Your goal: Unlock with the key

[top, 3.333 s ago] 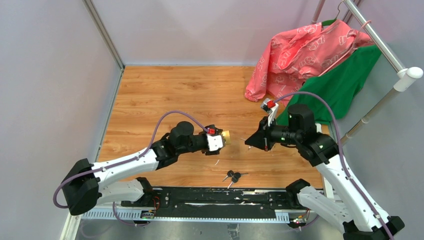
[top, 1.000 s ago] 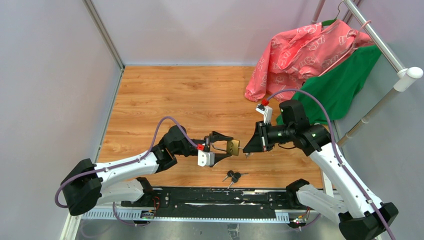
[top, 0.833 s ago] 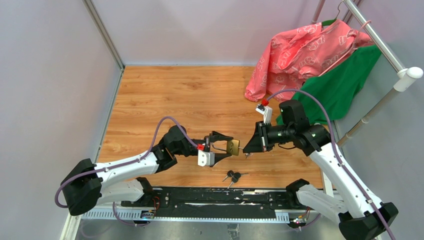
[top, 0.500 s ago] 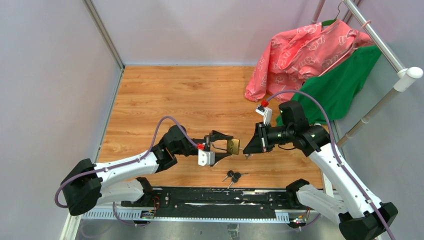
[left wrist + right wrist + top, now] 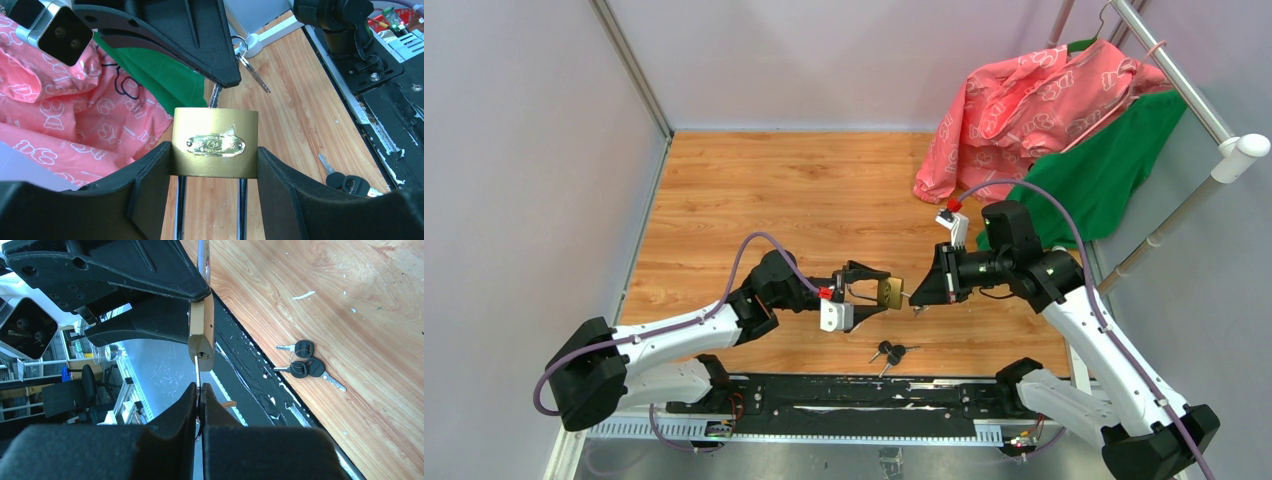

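A brass padlock (image 5: pixel 890 292) hangs in the air above the wooden table, clamped by its sides in my left gripper (image 5: pixel 879 293). In the left wrist view the padlock's body (image 5: pixel 215 142) sits between both fingers, its steel shackle (image 5: pixel 180 210) pointing back toward the wrist. My right gripper (image 5: pixel 916 293) is shut on a key (image 5: pixel 197 371) whose blade runs into the keyhole at the padlock's (image 5: pixel 202 333) bottom end. A second key (image 5: pixel 253 72) dangles on a ring from the held one.
A bunch of black-headed spare keys (image 5: pixel 889 352) lies on the table near the front edge. Pink cloth (image 5: pixel 1024 105) and green cloth (image 5: pixel 1106 165) hang from a rail at the back right. The black base rail (image 5: pixel 854 392) runs along the near edge.
Over the last second nothing visibly moves. About three seconds ago the two grippers were further apart, and the left wrist has since turned and brought the padlock to the key.
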You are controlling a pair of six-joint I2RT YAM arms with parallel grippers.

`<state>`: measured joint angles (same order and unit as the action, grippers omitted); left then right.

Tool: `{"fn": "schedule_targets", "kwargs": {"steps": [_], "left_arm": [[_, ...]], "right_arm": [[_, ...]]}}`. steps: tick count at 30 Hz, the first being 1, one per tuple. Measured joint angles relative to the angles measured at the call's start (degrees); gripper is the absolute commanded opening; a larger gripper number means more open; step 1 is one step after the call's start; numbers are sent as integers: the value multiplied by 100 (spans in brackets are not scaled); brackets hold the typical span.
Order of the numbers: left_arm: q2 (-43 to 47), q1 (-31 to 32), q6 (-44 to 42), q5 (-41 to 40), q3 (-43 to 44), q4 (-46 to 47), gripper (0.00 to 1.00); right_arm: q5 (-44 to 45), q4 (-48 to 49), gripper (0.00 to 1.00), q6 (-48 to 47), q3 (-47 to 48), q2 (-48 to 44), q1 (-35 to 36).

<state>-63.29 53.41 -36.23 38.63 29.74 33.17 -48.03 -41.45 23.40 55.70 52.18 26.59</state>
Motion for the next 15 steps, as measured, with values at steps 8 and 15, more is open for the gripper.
{"fn": "schedule_targets", "kwargs": {"steps": [8, 15], "left_arm": [[0, 0, 0, -7, 0, -2, 0], [0, 0, 2, -24, 0, -72, 0]], "right_arm": [[2, 7, 0, 48, 0, 33, 0], [4, -90, 0, 35, 0, 173, 0]]}}
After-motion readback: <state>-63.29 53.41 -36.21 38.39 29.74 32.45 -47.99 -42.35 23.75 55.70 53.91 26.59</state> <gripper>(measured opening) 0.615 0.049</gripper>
